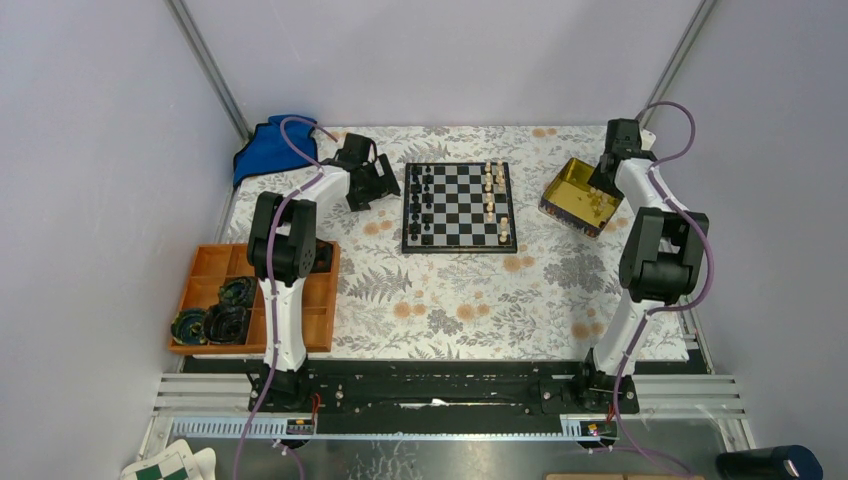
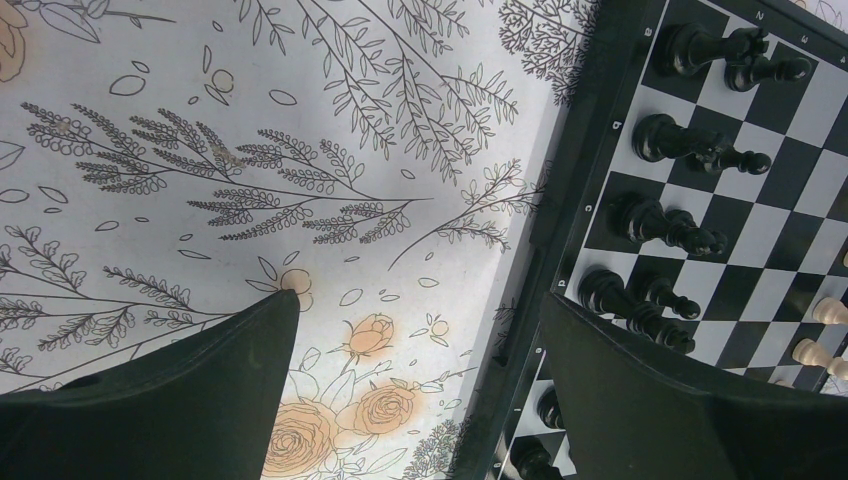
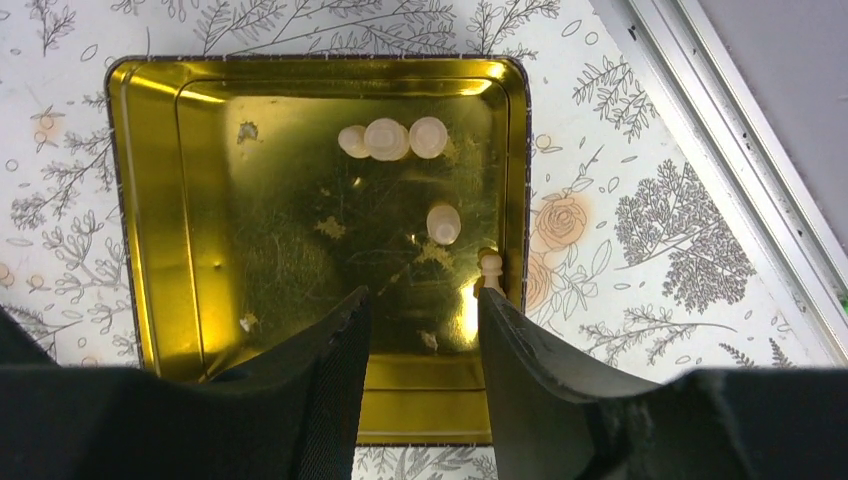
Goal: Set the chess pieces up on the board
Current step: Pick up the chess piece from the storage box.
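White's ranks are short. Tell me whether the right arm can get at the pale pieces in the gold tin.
Probably yes: its fingers hang open right above the open gold tin, nothing between them and the pale pieces lying there. The pawn beside the wall looks tighter.

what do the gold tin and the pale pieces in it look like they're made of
Gold tin: probably thin metal, glossy, judging by mirror-like glare and fine scratches on its floor. Pale pieces: matte cream, perhaps light wood or plastic; too small to tell.
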You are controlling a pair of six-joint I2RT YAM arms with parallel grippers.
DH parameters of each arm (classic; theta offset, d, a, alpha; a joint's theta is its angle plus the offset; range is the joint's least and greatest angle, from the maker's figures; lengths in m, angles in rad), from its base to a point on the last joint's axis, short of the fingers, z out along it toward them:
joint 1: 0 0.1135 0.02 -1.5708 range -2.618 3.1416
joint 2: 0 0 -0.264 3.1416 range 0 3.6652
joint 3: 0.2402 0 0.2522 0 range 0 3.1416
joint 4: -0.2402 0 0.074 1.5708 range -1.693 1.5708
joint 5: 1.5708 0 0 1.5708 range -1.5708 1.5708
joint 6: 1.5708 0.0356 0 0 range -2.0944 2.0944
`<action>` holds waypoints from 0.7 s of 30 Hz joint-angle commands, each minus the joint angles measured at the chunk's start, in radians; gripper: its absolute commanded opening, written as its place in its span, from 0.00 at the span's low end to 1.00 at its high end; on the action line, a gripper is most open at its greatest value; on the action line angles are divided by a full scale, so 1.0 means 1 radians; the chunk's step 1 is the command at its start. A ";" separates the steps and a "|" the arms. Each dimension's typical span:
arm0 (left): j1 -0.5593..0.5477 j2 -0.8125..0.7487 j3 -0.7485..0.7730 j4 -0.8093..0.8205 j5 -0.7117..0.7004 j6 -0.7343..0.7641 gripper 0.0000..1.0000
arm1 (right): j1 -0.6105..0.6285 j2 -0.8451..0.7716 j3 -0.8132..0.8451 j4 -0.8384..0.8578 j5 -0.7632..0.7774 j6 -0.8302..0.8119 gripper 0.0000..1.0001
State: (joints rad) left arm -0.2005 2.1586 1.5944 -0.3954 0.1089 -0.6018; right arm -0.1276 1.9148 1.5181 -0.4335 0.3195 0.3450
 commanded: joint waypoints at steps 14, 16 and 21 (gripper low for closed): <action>0.021 0.055 -0.021 -0.028 0.021 -0.005 0.99 | -0.038 0.134 0.187 0.052 -0.062 -0.014 0.47; 0.024 0.056 -0.021 -0.028 0.020 -0.005 0.99 | -0.038 0.147 0.199 0.054 -0.064 -0.018 0.46; 0.027 0.060 -0.021 -0.028 0.019 -0.005 0.99 | -0.038 0.180 0.233 0.048 -0.060 -0.024 0.42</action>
State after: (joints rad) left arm -0.1860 2.1590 1.5944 -0.3954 0.1238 -0.6018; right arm -0.1665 2.0762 1.6875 -0.4057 0.2676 0.3359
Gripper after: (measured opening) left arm 0.987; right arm 0.429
